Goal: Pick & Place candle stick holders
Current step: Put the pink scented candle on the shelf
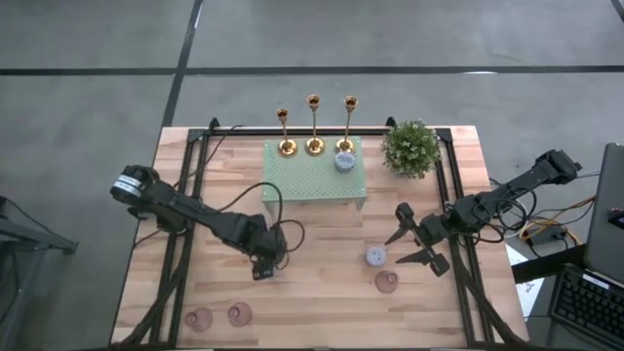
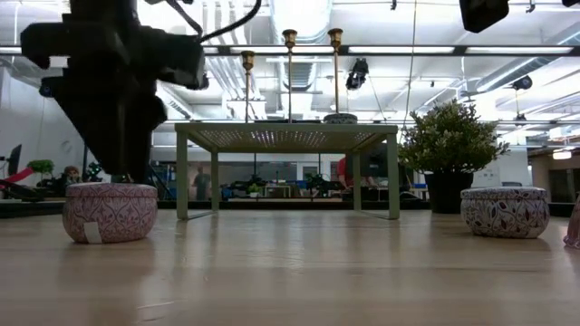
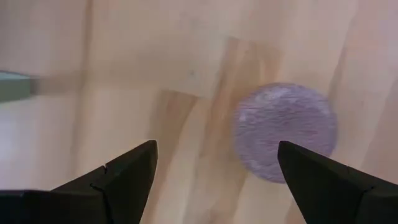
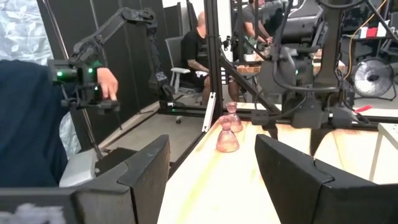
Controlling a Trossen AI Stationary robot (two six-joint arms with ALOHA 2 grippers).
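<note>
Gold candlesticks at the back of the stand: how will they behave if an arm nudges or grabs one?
The three gold candlesticks are tall and slim on small round bases, so they probably tip easily when nudged high up. Their shiny finish suggests a slippery stem. They stand close together at the back of the green stand, so one falling could knock its neighbours.

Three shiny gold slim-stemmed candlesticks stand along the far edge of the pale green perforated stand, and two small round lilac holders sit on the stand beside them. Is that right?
Not quite. The high view shows only one small round lilac holder on the pale green perforated stand, beside the three shiny gold slim-stemmed candlesticks at its far edge. The other lilac holder sits on the wooden table, near the right gripper.
</note>
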